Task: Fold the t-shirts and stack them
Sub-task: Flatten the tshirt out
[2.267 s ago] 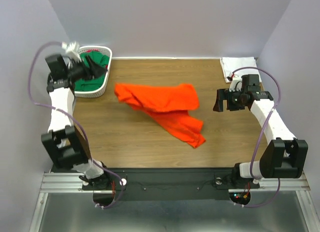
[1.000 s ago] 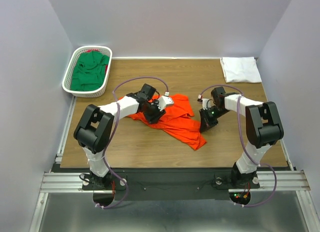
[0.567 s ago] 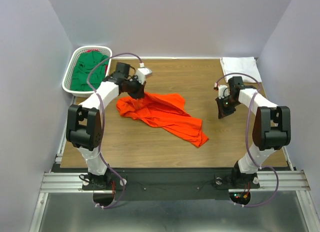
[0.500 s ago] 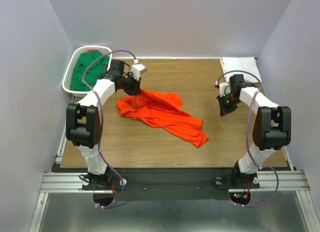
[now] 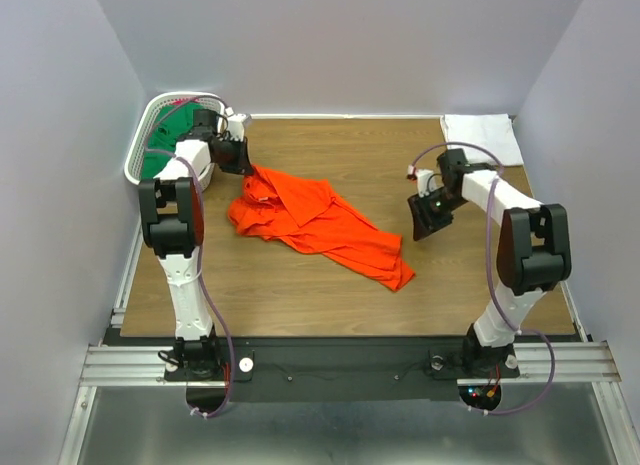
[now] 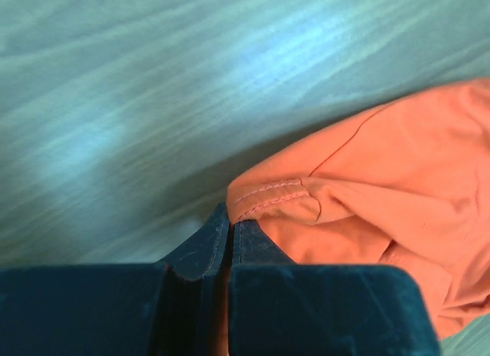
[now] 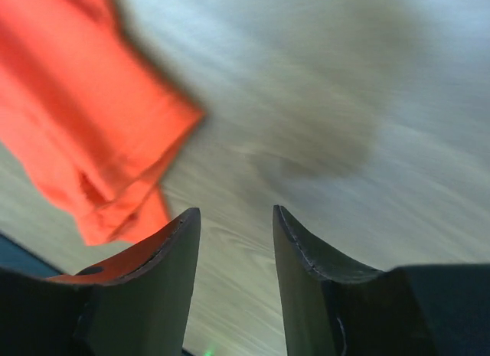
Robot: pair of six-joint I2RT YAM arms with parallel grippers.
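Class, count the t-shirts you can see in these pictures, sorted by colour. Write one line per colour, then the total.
orange-red t-shirt: 1
white t-shirt: 1
dark green t-shirt: 1
red t-shirt: 1
Total: 4

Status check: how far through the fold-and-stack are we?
Early. Done: only the white t-shirt looks folded, at the far right corner. In hand: the left gripper is shut on a hem of the orange t-shirt, which lies crumpled mid-table; the right gripper is open and empty. Left: folding the orange one, the green and red t-shirts in the basket, and stacking.
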